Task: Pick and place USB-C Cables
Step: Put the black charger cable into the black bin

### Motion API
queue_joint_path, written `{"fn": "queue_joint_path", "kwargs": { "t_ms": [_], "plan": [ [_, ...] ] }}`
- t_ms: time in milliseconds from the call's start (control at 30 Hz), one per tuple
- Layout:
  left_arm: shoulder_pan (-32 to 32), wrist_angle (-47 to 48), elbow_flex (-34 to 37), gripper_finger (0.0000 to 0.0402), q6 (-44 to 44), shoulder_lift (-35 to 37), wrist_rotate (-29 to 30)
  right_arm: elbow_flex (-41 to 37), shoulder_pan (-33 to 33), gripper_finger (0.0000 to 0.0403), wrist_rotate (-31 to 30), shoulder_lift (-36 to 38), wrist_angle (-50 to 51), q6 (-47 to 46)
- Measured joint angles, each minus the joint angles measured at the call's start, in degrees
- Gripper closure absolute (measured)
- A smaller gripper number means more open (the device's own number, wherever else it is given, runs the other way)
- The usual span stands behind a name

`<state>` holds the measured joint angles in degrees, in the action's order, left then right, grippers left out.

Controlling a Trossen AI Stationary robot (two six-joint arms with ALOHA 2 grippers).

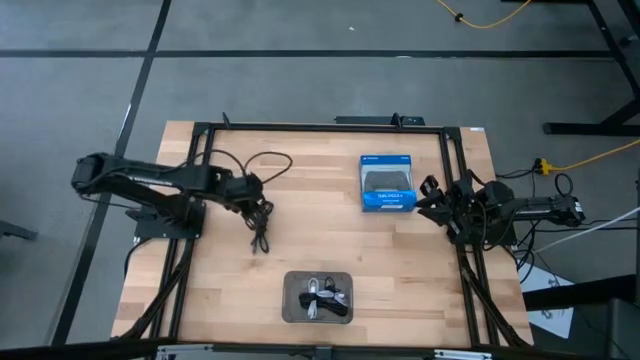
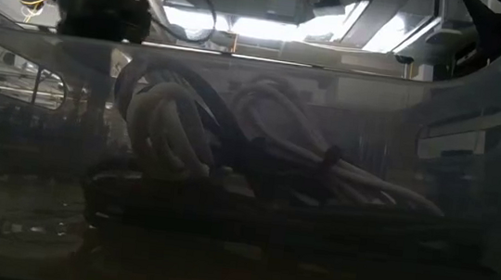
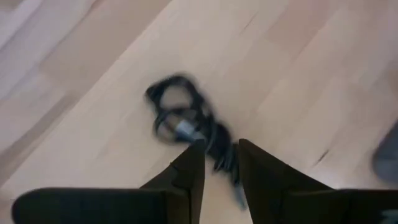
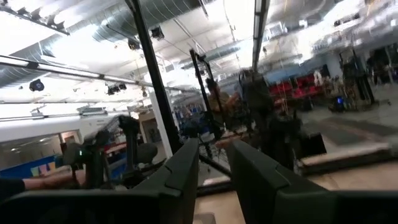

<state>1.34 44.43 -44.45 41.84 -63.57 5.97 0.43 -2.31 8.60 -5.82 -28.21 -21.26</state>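
My left gripper (image 1: 256, 198) is over the table's left-middle, part open above a small black USB-C cable bundle (image 1: 261, 232) with a silvery plug (image 3: 185, 129). The bundle is below the fingers. More cable bundles, black and white (image 1: 320, 296), lie in a grey tray (image 1: 292, 310) at the near-middle edge. The low view looks through the tray wall at white coils (image 2: 166, 129) resting on black ones (image 2: 253, 206). My right gripper (image 1: 432, 197) waits at the table's right side next to the blue box (image 1: 388, 183), its fingers (image 4: 186, 168) a narrow gap apart and holding nothing. My left gripper holds nothing, its two fingers apart above the black cable bundle. The coiled bundle with the silvery plug (image 3: 177, 109) reaches out past the fingertips. I cannot tell whether it is clear of the table.
A blue box (image 1: 388, 183) stands on the far-right part of the table. A black frame (image 1: 320, 128) runs round the table's far and side edges. Loose black arm wiring (image 1: 265, 160) loops behind the left gripper. Bare wood lies in the middle (image 1: 340, 240).
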Motion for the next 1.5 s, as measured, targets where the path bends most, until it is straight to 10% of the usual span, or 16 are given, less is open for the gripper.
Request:
{"fn": "queue_joint_path", "kwargs": {
  "t_ms": [833,1033,1500],
  "plan": [
    [-2.6,-11.7,0.89,0.0313,-5.04,-24.77,-0.54,-0.02,0.0,0.0305,-0.02,-0.04,0.81,-0.39],
    [-4.09,-13.56,0.38,0.0388,-8.69,-25.95,1.89,-0.02,0.0,0.0305,0.0,-0.04,1.2,-1.02],
    [-14.45,-11.53,-23.07,0.0399,-20.34,-19.69,5.9,0.0,0.0,0.0305,-0.02,-0.39,2.58,-1.03]
  ]
}}
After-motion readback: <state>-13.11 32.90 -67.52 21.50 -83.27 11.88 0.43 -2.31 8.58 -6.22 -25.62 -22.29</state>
